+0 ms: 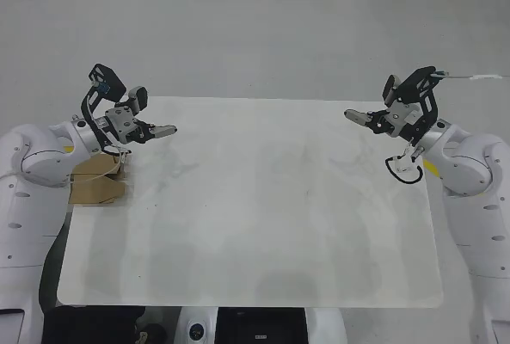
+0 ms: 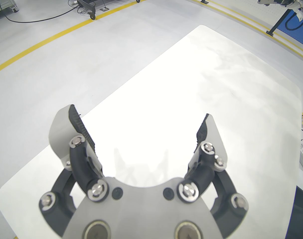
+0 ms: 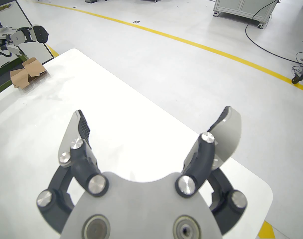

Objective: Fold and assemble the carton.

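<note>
The carton (image 1: 100, 179), brown cardboard with its flaps raised, was located at the left edge of the table (image 1: 263, 224), directly beneath the left arm. The left end effector (image 2: 139, 120) was held apart and empty. It pointed inward over the table, so the carton lay behind and below it. The right end effector (image 3: 154, 115), likewise apart and empty, was positioned well apart across the table. The left arm was judged the nearer. The carton's long axis could not be determined.

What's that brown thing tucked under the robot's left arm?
A cardboard carton, flaps loose, lying at the white table's edge. The left arm hangs over its far part, hiding that portion, and the flaps hide its inside.
</note>
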Robot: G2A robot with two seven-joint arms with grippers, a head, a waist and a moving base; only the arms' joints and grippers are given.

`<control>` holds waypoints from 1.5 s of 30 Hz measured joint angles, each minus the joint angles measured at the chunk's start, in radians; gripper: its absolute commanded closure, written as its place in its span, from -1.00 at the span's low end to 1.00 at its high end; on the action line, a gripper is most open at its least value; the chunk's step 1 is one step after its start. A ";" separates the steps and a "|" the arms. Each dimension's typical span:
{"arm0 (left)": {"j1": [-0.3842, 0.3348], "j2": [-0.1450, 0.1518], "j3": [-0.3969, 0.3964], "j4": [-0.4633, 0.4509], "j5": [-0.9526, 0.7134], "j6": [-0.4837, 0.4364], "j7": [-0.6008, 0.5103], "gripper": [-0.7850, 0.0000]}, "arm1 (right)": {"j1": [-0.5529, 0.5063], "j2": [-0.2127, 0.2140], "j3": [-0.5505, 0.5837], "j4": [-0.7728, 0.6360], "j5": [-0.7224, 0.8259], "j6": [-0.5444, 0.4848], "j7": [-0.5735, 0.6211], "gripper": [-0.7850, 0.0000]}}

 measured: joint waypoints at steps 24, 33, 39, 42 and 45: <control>0.000 0.000 0.000 0.000 0.000 0.000 0.000 -1.00 | 0.000 0.000 0.000 0.000 0.000 0.000 0.000 -1.00; 0.001 -0.003 0.013 0.012 -0.191 0.133 -0.089 -1.00 | 0.000 0.000 0.000 0.000 0.000 0.000 0.000 -1.00; -0.033 0.003 0.007 0.039 -0.469 0.297 -0.327 -1.00 | 0.000 0.000 0.000 0.000 0.000 0.000 0.000 -1.00; -0.041 0.007 -0.009 0.061 -0.576 0.356 -0.392 -1.00 | 0.000 0.000 0.000 0.000 0.000 0.000 0.000 -1.00; -0.042 0.009 -0.021 0.080 -0.648 0.399 -0.426 -1.00 | 0.000 0.000 0.000 0.000 0.000 0.000 0.000 -1.00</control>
